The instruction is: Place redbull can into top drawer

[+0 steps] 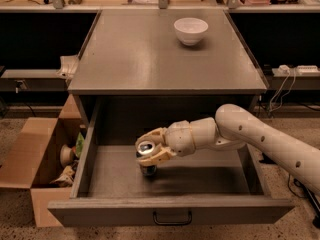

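Observation:
The top drawer [170, 211] is pulled wide open at the front of the grey cabinet, its dark bar handle [172, 219] at the centre of the front panel. My gripper [148, 152] reaches in from the right, inside the drawer at its left-middle. It is shut on the redbull can [147, 148], whose shiny silver top faces up between the fingers. The can stands upright with its bottom at or just above the drawer floor; its blue and silver side is mostly hidden by the fingers.
A white bowl [190, 30] stands on the cabinet top [150, 59] at the back right. An open brown cardboard box [35, 169] with several items sits on the floor to the left. Cables and a power strip [295, 70] lie at the right.

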Tool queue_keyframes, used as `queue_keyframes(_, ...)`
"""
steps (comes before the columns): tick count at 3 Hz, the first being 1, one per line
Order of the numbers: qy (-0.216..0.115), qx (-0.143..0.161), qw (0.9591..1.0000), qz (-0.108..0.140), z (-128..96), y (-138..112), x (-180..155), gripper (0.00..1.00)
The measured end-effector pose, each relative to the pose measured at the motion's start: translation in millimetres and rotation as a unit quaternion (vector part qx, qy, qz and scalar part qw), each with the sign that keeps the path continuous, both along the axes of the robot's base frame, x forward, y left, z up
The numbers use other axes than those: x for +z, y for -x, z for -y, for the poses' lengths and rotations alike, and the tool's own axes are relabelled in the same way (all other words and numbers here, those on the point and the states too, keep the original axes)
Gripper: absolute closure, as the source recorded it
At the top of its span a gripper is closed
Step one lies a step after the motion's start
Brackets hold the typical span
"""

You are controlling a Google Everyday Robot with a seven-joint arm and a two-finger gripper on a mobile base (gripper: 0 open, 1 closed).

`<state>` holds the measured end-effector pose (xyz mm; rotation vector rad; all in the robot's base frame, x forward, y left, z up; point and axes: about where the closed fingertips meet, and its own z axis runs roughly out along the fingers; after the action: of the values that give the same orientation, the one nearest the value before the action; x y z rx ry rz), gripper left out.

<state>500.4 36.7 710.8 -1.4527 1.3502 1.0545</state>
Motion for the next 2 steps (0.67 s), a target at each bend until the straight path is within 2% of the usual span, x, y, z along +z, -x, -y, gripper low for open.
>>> queue_keyframes(2, -0.011, -0.009, 0.9999, -0.007, 7.1, 1.5, -15.5, 1.0)
